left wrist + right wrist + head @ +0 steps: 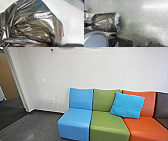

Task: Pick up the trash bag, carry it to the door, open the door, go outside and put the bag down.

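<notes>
Black and seriously crinkly, the bag [30, 30] is seen right up close in the left wrist view, its thin plastic all bunched into folds and streaked with bright glare, with brownish patches where light is let through. In the right wrist view it's seen whole: one end is pinched narrow, the middle is puffed out and wrinkled, and clear, bluish, lumpy stuff [117, 18] can be made out at the wide end. So it's by the robot's front, near the dark base [125, 43], against grey floor [140, 18], though whether the floor is touched can't be told. How far open either gripper is can't be told either, nor what's gripped, honestly. As for the floor, it's speckled and a bit shiny, with a thin crack-like line and pale reflections. Up ahead, a plain whitish wall [87, 69] is lined with seats in blue [75, 122], green [107, 124], orange [147, 128] and dark brown, and a bright blue cushion [127, 105] is propped across the green and orange backs. Off to the left, a tan panel [7, 77] can be spotted past a pale frame [17, 84].
</notes>
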Motion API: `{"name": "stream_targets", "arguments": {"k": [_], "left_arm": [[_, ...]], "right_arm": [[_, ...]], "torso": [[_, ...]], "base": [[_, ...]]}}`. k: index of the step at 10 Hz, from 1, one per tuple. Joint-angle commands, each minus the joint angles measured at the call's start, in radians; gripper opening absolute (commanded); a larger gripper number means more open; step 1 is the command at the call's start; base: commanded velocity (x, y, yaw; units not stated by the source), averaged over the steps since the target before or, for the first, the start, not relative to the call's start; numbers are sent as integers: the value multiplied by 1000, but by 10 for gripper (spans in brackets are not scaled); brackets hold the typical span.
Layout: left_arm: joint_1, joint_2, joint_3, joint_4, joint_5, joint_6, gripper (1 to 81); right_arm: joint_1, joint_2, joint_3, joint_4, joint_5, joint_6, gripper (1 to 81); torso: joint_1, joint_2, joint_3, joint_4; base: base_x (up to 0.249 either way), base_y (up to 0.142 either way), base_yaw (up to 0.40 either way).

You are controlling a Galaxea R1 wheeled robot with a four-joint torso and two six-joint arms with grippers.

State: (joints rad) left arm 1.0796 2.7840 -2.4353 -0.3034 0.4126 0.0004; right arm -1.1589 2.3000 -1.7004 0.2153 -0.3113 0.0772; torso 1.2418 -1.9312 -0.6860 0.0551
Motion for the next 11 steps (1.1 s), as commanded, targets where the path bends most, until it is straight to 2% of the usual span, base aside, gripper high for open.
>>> {"name": "stream_targets", "arguments": {"k": [1, 4, 5, 8, 11], "left_arm": [[-72, -12, 2, 20, 25, 10, 10], [-34, 2, -14, 38, 14, 10, 10], [-22, 23, -50, 53, -1, 9, 10], [-3, 42, -82, 60, -3, 10, 10], [1, 45, -83, 60, -5, 10, 10]], "right_arm": [[44, -9, -16, 15, -25, -33, 811], [-14, 15, -50, 12, 14, -56, 811], [-25, 34, -73, 10, 21, -59, 811], [-49, 77, -115, 3, 23, -77, 811], [-54, 84, -129, 3, 23, -79, 811]], "torso": [[-64, 98, 0, 0], [-132, 205, 0, 0], [-155, 241, 68, 0], [-207, 324, 139, 0], [-273, 425, 241, 0]], "base": [[0, 0, 0], [0, 0, 0], [0, 0, 0], [0, 0, 0], [0, 0, 0]]}}
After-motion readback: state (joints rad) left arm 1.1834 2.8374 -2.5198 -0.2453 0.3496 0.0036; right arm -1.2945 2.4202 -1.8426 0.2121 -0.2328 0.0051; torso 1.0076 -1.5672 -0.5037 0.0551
